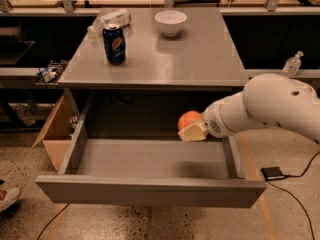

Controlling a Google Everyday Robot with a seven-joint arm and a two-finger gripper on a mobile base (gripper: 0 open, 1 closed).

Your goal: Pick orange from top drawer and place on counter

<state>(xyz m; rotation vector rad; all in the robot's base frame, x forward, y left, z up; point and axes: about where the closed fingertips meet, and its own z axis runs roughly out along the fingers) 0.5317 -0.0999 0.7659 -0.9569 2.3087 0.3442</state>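
The top drawer (150, 190) stands pulled out under the counter (200, 59), and its grey floor is bare. My gripper (191, 129) reaches in from the right on a white arm. It is shut on the orange (188, 119) and holds it above the drawer's right rear part, just below the counter's front edge. One pale finger (192, 133) shows under the fruit; the other is hidden behind it.
On the counter stand a blue soda can (114, 44), a white bowl (170, 22) and a lying plastic bottle (111, 19). A cardboard box (56, 134) sits on the floor left of the drawer. A small black device (273, 173) with a cable lies on the floor at right.
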